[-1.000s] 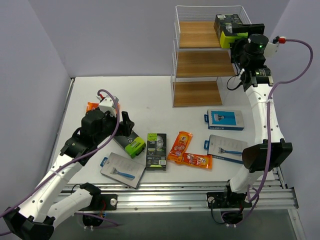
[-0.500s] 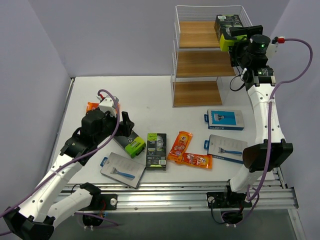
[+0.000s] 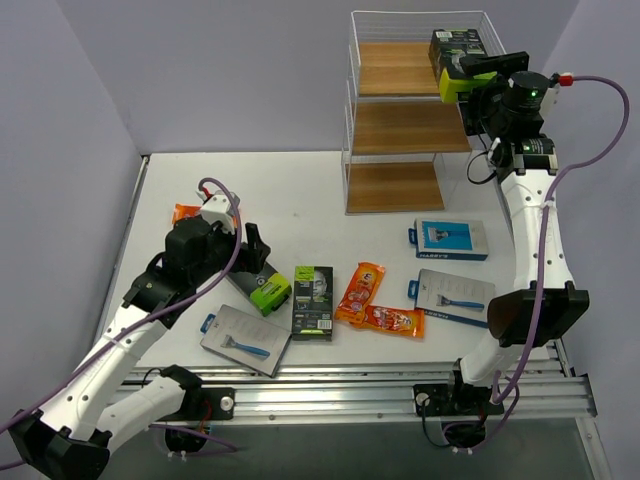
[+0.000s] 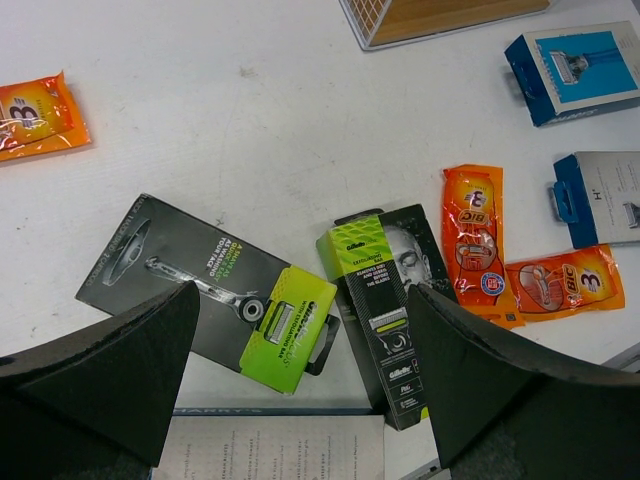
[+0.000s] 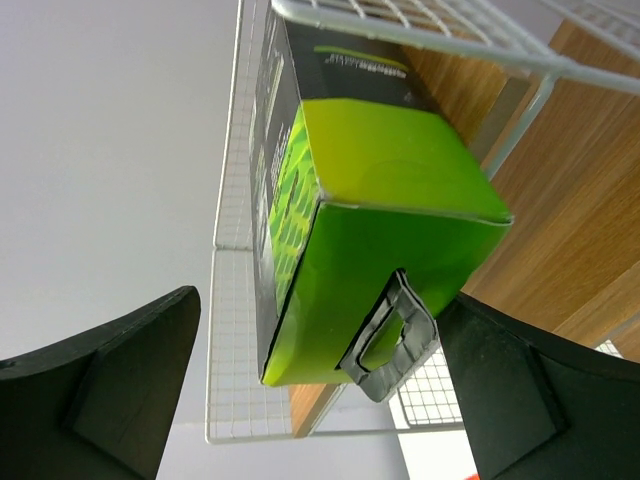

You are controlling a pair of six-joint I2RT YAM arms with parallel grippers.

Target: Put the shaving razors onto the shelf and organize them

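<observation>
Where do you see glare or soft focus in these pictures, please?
Top external: even light, sharp, faint shadows. Left wrist: glare spots on the glossy orange packets; left pincer fingers soft. Right wrist: lime-green box crisp, right pincer fingers dark, soft.

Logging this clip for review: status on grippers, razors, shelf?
Both grippers open: left gripper hovering over table packs, right gripper at shelf top tier. One black-and-lime box there, ungripped. Nothing blocking.

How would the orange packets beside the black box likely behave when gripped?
The orange packets look glossy and crinkled, so probably floppy and slippery. Lying flat, they seem thin and light, likely hard to pinch.
</observation>
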